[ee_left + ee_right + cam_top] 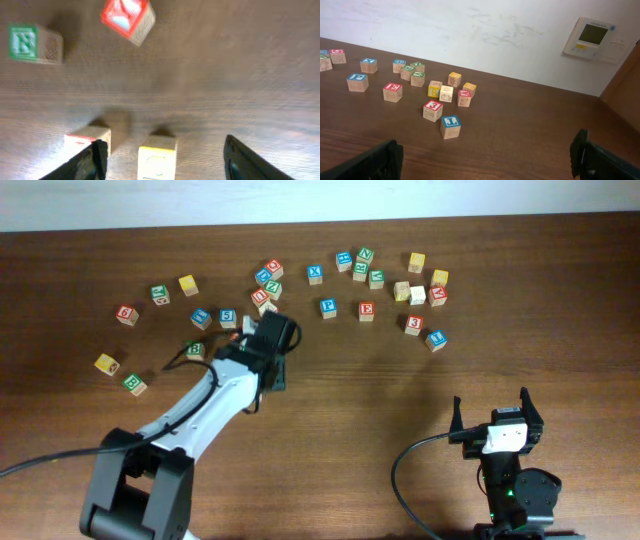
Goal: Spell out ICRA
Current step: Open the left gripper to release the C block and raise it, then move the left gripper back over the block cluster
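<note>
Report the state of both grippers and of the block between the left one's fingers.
yellow block: sitting flat on the table, not gripped, a gap on each side.
left gripper: partly open, above the yellow block without touching it.
right gripper: open, nothing between its fingers.
</note>
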Motion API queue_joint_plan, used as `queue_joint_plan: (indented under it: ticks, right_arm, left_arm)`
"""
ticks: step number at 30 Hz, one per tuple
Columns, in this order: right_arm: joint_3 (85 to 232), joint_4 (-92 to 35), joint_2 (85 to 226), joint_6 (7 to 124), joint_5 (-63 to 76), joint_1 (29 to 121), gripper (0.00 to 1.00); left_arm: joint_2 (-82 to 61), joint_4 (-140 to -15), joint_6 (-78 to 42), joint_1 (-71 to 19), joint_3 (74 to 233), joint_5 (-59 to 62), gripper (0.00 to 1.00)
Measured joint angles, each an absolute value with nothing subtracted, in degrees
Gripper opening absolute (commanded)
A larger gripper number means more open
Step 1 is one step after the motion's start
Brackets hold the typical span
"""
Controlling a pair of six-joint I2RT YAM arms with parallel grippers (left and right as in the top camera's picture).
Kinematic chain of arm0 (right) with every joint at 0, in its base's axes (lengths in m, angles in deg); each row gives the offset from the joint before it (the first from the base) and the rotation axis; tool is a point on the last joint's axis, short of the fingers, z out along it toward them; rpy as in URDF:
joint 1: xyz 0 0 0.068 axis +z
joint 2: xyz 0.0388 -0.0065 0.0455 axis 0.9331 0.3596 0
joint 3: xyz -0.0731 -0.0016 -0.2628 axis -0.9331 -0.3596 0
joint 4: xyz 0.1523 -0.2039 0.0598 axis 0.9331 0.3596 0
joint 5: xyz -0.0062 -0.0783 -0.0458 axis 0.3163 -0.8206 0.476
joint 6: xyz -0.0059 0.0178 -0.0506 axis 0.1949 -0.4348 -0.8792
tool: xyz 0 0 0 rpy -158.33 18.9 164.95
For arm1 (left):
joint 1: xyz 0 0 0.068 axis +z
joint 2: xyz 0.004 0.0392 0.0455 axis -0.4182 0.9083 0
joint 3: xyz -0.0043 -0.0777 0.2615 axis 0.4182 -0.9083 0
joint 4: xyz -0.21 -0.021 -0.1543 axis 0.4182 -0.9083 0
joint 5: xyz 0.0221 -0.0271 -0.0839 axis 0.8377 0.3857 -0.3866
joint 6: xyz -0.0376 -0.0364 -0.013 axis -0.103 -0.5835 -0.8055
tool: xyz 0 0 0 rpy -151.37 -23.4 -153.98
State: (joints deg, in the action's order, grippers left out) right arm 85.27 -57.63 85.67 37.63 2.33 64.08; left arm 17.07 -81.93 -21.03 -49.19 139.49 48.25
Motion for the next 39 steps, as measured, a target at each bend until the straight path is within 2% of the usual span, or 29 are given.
queue_joint_plan:
  ticks: [2,6,17,39]
  right_arm:
    - [85.3,-57.6,85.7,37.6,2.3,64.1,0.98]
    - [85.3,-57.6,85.7,37.6,2.3,64.1,0.98]
    - [85.3,-57.6,85.7,37.6,2.3,64.1,0.98]
    - [85.3,-57.6,85.7,37.6,2.3,64.1,0.98]
  left_arm:
    - [17.1,-83.7,-21.1,-49.2,142.1,48.1,0.19]
    - [17.1,-86.7,-20.2,-49.2,143.9,45.6,0.01]
    - [17.1,-89.5,-11.8,-49.2,143.8,31.2,0.00]
    - [17.1,-90.3,-11.5,-49.2,143.5,30.2,0.00]
